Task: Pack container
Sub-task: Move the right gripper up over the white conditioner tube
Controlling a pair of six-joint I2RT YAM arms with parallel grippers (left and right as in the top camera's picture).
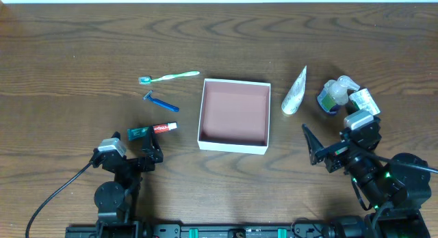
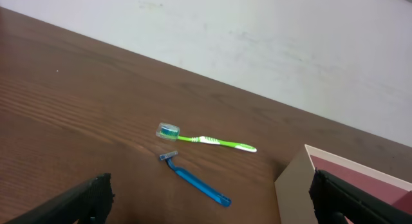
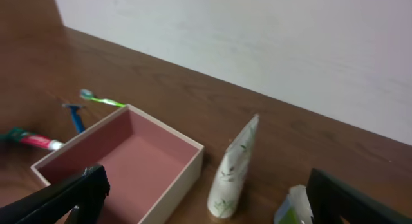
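Cardboard, square, shallow container (image 1: 233, 146) rests on grained wooden table (image 1: 68, 46); both jaws spread.

You have one green toothbrush (image 1: 169, 76) to count; one blue razor (image 1: 160, 102); one small toothpaste tube (image 1: 154, 130); one white tube with a leaf print (image 1: 295, 92); one pump bottle (image 1: 334, 94); one white, green-labelled item (image 1: 363, 100) just beside that bottle, too unclear for you to name; and one square cardboard container (image 1: 233, 146).
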